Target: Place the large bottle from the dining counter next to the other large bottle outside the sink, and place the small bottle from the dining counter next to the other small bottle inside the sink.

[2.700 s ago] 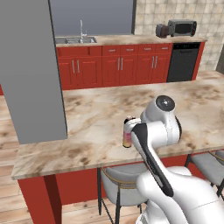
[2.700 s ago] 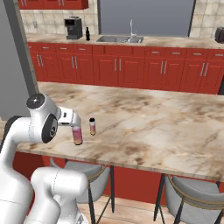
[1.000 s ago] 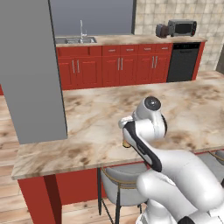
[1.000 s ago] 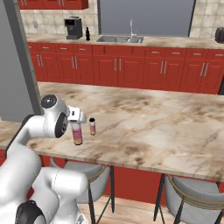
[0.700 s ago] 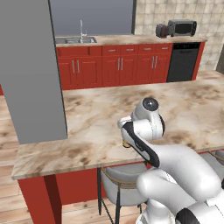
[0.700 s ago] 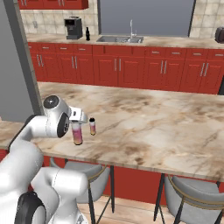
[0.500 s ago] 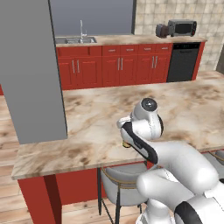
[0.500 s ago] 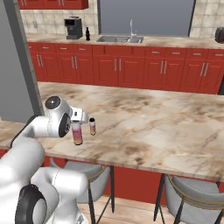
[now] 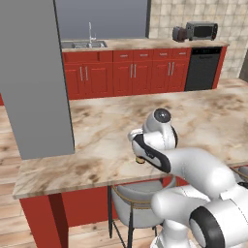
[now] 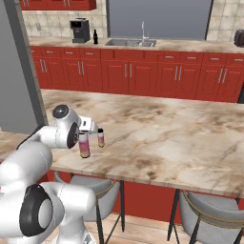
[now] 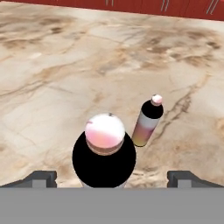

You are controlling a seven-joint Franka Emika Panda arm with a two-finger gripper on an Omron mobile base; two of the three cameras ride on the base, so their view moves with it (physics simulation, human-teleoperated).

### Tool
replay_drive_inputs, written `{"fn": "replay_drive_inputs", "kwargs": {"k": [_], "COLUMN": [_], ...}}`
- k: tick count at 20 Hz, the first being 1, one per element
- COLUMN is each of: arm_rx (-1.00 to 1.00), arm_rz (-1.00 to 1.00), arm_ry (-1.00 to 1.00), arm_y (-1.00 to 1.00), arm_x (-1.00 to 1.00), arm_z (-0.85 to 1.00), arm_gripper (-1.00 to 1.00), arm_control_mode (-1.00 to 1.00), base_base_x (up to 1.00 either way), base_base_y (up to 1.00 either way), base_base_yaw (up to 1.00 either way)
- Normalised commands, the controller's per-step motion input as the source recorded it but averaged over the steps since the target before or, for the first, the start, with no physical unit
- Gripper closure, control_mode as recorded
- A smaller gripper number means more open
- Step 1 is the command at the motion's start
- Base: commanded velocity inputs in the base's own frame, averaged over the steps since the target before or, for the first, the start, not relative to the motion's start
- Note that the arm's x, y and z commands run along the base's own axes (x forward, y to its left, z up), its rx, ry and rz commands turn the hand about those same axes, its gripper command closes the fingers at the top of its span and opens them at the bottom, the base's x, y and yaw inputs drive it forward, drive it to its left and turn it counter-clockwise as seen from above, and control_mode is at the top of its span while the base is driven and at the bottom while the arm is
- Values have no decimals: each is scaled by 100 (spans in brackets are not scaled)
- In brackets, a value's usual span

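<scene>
gripper (image 11: 112,177): wide open, holding nothing | large bottle (image 11: 104,151): between tips | small bottle (image 11: 147,122): near

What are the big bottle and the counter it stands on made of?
The large bottle looks like smooth plastic or glass: glossy dark shoulders and a pale pink cap. Which one, the rendering leaves open. The dining counter looks like polished beige marble, going by its brown veins.

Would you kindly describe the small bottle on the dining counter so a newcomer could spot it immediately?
Find the marble dining counter with stools beneath. Near its front edge stand two bottles; the small bottle is the shorter, slimmer one, beside the large bottle under the gripper.
</scene>
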Motion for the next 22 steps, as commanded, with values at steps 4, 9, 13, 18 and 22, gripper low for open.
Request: {"fn": "replay_drive_inputs", "kwargs": {"k": [4,9,13,18,22], "arm_rx": [0,0,0,0,0], "arm_rz": [0,0,0,0,0], "arm_ry": [0,0,0,0,0], "arm_y": [4,5,4,4,4], "arm_x": [13,8,5,5,6], "arm_z": [-2,-3,-3,-6,-9], "arm_gripper": [-100,-100,-100,-100,-100], "arm_control_mode": [-100,-100,-100,-100,-100], "base_base_x": [0,0,0,0,0], "base_base_y": [0,0,0,0,0], "base_base_yaw": [0,0,0,0,0]}}
